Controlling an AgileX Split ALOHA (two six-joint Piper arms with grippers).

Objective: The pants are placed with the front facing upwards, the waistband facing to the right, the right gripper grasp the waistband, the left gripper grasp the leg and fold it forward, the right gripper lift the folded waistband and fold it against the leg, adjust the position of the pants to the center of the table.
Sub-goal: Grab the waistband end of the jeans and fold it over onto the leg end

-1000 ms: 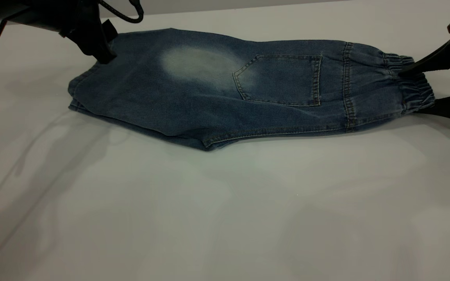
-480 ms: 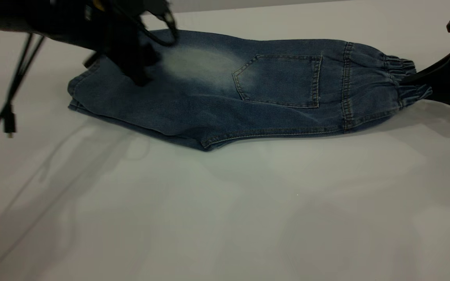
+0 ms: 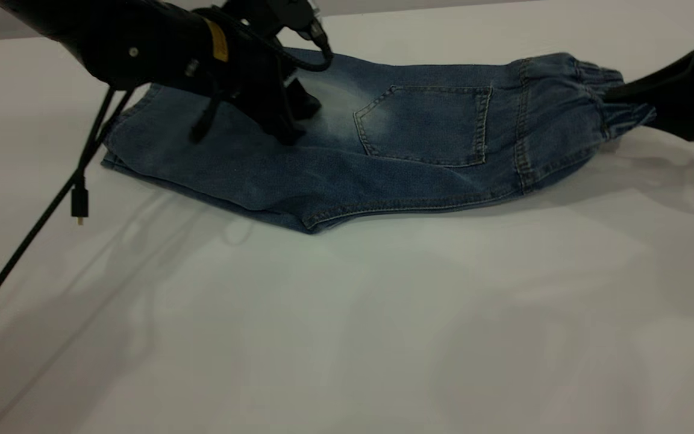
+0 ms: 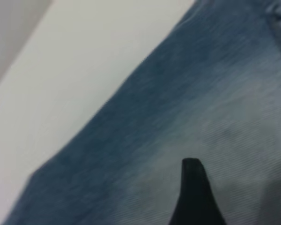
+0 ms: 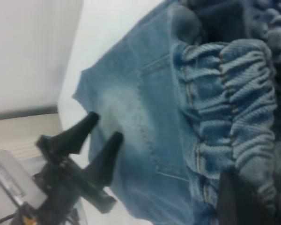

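Note:
The blue denim pants (image 3: pixel 347 175) lie folded lengthwise on the table (image 3: pixel 347 313), square pocket (image 3: pixel 425 123) up. Their waistband (image 3: pixel 600 84) points right and is raised off the table. My right gripper (image 3: pixel 627 96) is shut on the waistband; in the right wrist view the ruched waistband (image 5: pixel 234 93) bunches around one dark finger (image 5: pixel 236 204). My left gripper (image 3: pixel 296 123) hovers open just over the pale faded patch in the middle of the leg. Its two fingers stand apart in the right wrist view, left gripper (image 5: pixel 106 125). One fingertip (image 4: pixel 193 187) shows above the denim (image 4: pixel 178 117).
A black cable with a small plug (image 3: pixel 79 204) hangs from the left arm (image 3: pixel 142 42) down to the table's left side. The wide near half of the white table lies in front of the pants.
The left gripper has swung right from the leg hem to above the faded patch. The right gripper has lifted the waistband and drawn it slightly left.

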